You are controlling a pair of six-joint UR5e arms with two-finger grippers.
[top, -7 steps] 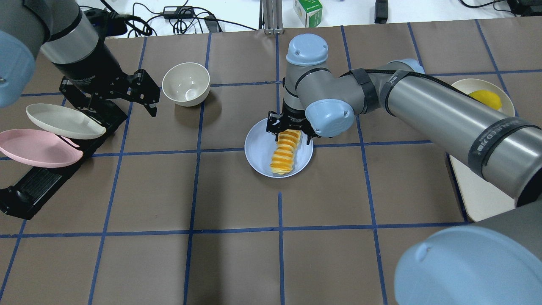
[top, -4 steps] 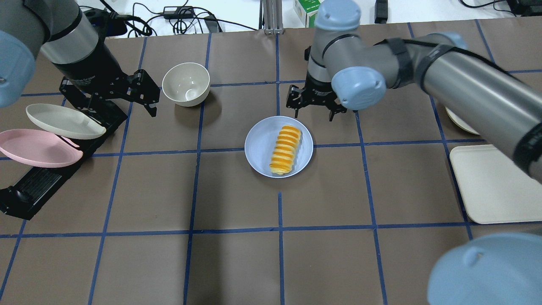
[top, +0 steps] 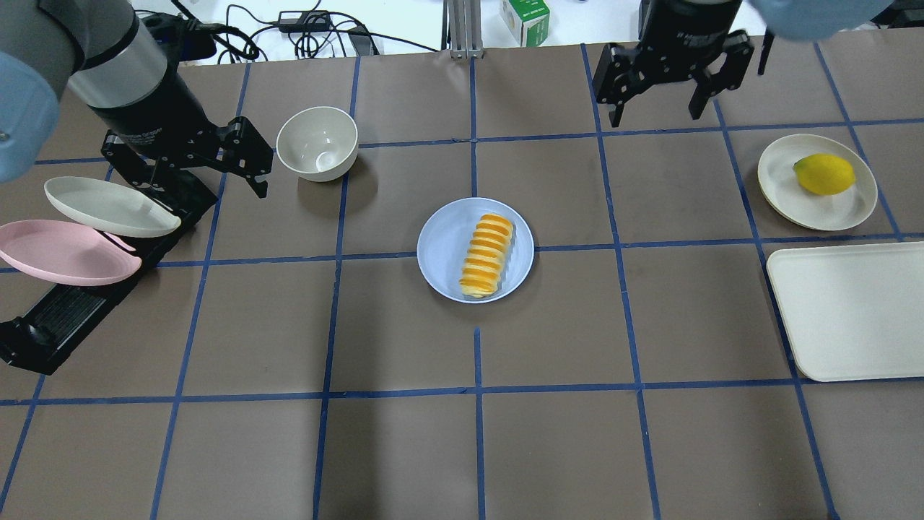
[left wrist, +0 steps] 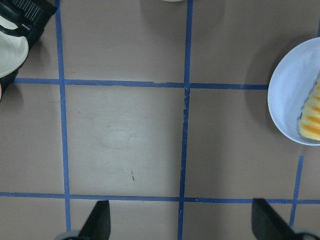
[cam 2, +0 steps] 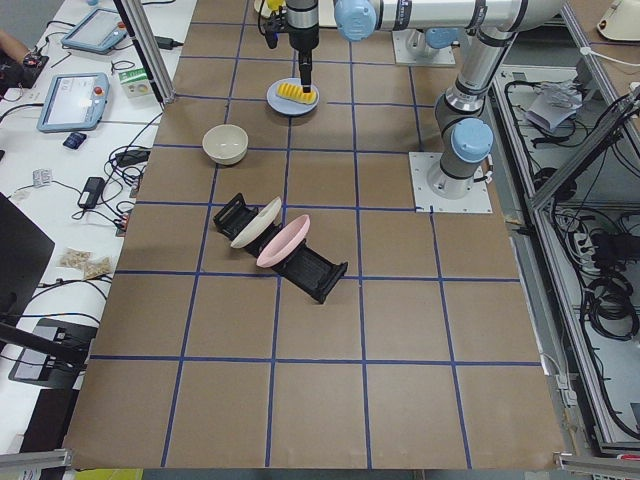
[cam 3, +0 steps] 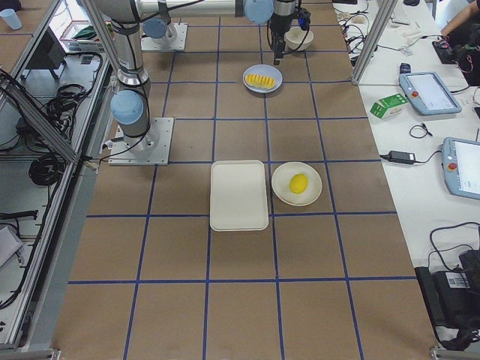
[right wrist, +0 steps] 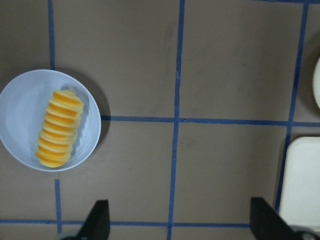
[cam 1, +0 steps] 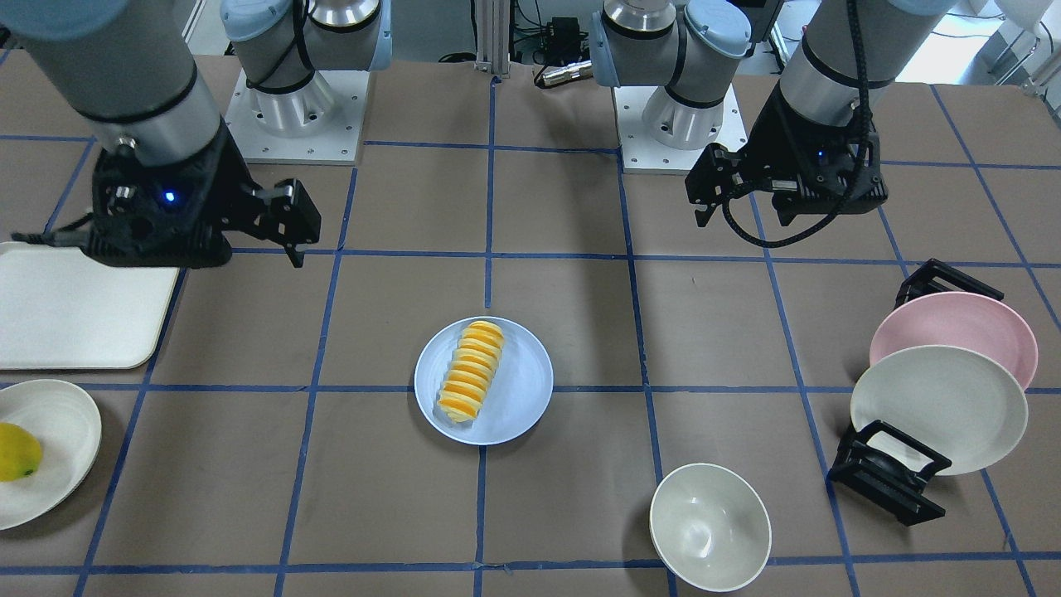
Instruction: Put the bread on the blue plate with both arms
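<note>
Centrally on the brown table (top: 404, 448), which is marked into squares with blue tape, the blue plate (top: 440, 253) is sitting flat with the bread (top: 489, 256) lying on it. The sliced yellow-orange loaf is resting lengthwise across the plate's middle in the overhead view, fully inside the rim. Neither arm is touching it. The right gripper (top: 657, 112) is hanging above the far side of the table, well apart from the plate, with its two black fingers spread wide and nothing between them. The left gripper (left wrist: 182, 225) is hovering at the left side, near a cream bowl (top: 317, 142), and its jaws are also standing wide apart and holding nothing; its wrist camera is showing bare table between the fingertips, with the plate's edge at the right of that view. Beside the left gripper, a black rack (top: 58, 318) is holding a cream-white plate (top: 108, 207) and a pink plate (top: 65, 253), both leaning on edge. On the table's right side, a lemon (top: 824, 174) is sitting on a cream plate (top: 787, 191), and just nearer the robot a cream tray (top: 844, 310) is lying flat.
</note>
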